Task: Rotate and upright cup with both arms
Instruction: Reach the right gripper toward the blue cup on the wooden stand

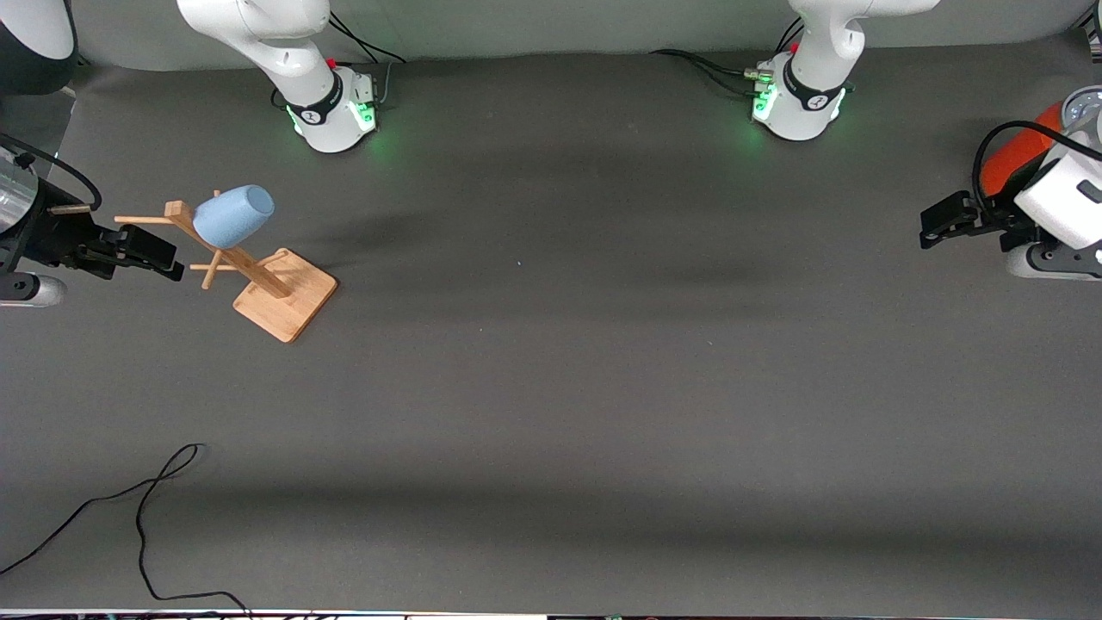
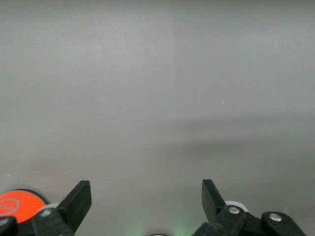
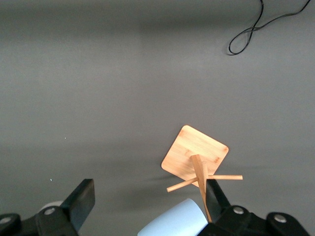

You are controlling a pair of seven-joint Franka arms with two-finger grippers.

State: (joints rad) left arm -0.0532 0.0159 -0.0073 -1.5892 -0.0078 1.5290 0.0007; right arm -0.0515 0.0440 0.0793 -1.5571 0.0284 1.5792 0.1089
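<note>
The light-blue cup (image 1: 232, 215) hangs tilted on a peg of the wooden rack (image 1: 284, 297), toward the right arm's end of the table. My right gripper (image 1: 164, 257) is open and empty, in the air just beside the rack and cup. In the right wrist view the cup (image 3: 174, 221) lies between my open fingers (image 3: 81, 201), close to one of them, with the rack (image 3: 195, 155) past it. My left gripper (image 1: 934, 222) is open and empty over the left arm's end of the table, far from the cup. Its fingers (image 2: 78, 199) frame only bare table.
A big orange-red can (image 1: 1020, 155) stands at the left arm's end of the table, partly hidden by that arm; its top shows in the left wrist view (image 2: 17, 204). A black cable (image 1: 159, 491) lies near the table's front edge, nearer the camera than the rack.
</note>
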